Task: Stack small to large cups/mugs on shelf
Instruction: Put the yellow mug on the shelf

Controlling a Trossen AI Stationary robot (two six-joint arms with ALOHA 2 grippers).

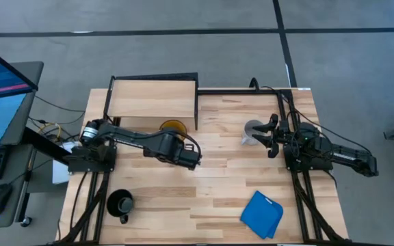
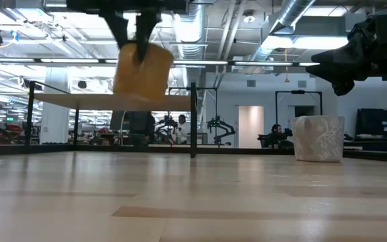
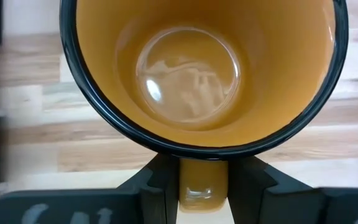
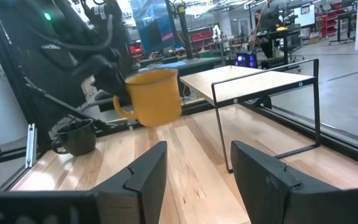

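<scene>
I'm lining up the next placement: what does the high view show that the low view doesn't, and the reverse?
Only the high view shows the glossy black mug and the blue folded cloth on the slatted tabletop, all clear of the shelf.

Only the low view shows the yellow-orange mug lifted off the table, about level with the shelf top.

Both show the left hand holding that mug, the light-wood shelf, the pale grey-white mug and the right hand beside it.
</scene>
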